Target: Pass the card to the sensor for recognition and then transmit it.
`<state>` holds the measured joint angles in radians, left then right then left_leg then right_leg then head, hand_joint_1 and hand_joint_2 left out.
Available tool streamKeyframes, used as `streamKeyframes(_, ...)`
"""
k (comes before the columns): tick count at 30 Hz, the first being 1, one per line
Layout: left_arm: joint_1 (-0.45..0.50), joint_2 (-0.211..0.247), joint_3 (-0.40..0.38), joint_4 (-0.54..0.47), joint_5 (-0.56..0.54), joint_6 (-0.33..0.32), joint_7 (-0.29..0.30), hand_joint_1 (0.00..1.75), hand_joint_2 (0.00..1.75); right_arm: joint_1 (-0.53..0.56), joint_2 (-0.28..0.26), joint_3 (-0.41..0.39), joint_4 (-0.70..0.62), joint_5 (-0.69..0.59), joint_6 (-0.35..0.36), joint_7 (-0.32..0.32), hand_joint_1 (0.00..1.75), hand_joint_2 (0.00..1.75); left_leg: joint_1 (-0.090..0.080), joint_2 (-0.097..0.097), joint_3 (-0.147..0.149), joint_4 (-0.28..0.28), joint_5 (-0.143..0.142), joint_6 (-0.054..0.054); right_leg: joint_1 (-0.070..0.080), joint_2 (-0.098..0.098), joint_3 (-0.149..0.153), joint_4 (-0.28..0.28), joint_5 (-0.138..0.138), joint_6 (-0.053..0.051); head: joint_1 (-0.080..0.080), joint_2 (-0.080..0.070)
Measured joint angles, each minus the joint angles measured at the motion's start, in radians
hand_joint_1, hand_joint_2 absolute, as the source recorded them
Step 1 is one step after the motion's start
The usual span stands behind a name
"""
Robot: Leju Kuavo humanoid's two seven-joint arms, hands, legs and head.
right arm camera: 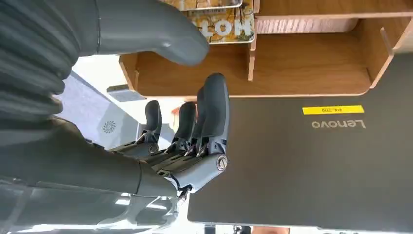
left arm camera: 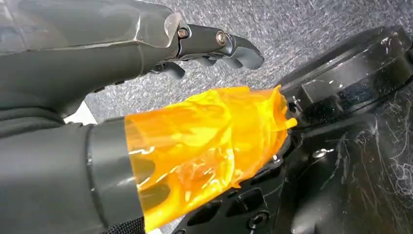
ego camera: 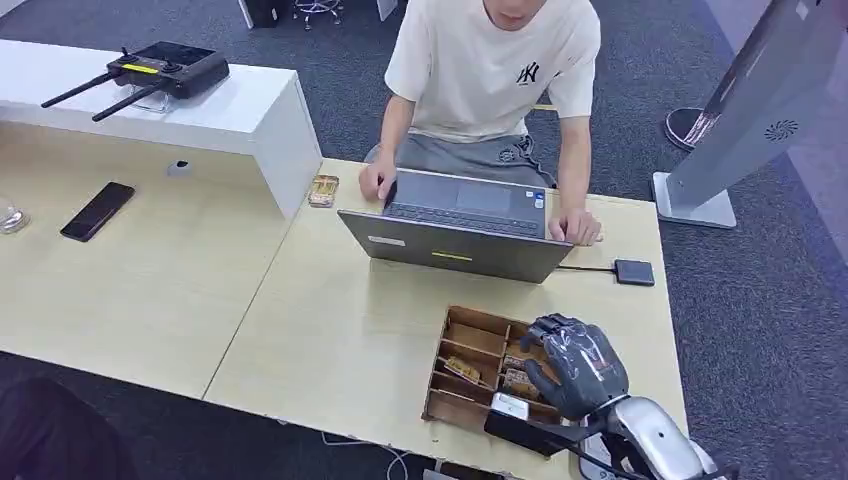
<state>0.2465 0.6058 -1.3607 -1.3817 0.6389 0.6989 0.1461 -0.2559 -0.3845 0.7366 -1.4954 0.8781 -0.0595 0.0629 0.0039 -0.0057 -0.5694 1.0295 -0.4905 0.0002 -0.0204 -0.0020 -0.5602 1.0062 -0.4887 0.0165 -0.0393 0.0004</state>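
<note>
the right hand (ego camera: 578,365) hovers over the near right part of the compartmented brown wooden tray (ego camera: 472,338), fingers spread apart and holding nothing. printed cards (ego camera: 520,384) lie in the tray's compartments just beside the fingers. beyond the tray an open grey laptop (ego camera: 455,245) stands, a person (ego camera: 497,75) with both hands at its keyboard. right of the laptop, beyond the tray's far right corner, lies a small flat black sensor (ego camera: 634,272). the left hand (left arm camera: 214,46) hangs over grey carpet, fingers nearly straight and holding nothing
</note>
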Motion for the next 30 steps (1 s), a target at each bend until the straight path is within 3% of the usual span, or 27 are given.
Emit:
streamKeyframes(1, 0.0, 0.0, 0.0, 0.0, 0.005, 0.0, -0.001, 0.0, 0.0, 0.0, 0.0, 0.002, 0.001, 0.0, 0.002, 0.0, 0.89, 1.75, 0.0, 0.0, 0.0, 0.0, 0.0, 0.0, 0.0, 0.0, 0.0, 0.0, 0.0, 0.0, 0.0, 0.0)
streamKeyframes(4, 0.0, 0.0, 0.0, 0.0, 0.016, 0.0, -0.002, 0.0, 0.0, 0.0, 0.0, 0.009, 0.003, -0.006, 0.003, 0.0, 0.96, 1.75, 0.0, 0.0, 0.0, 0.0, 0.0, 0.0, 0.0, 0.0, 0.0, 0.0, 0.0, 0.0, 0.0, 0.0)
streamKeyframes(16, 0.001, 0.0, 0.0, 0.0, 0.021, 0.0, 0.0, 0.0, 0.0, 0.001, 0.0, 0.018, 0.006, -0.019, 0.018, 0.0, 0.91, 1.75, 0.0, 0.0, 0.0, 0.0, 0.0, 0.0, 0.0, 0.0, 0.0, 0.0, 0.0, 0.0, 0.0, 0.0)
streamKeyframes(30, 0.001, 0.0, 0.0, 0.0, 0.034, 0.0, -0.001, 0.0, 0.0, 0.001, 0.0, 0.027, 0.013, -0.023, 0.019, 0.0, 1.05, 1.75, 0.0, 0.0, 0.0, 0.0, 0.0, 0.0, 0.0, 0.0, 0.0, 0.0, 0.0, 0.0, 0.0, 0.0)
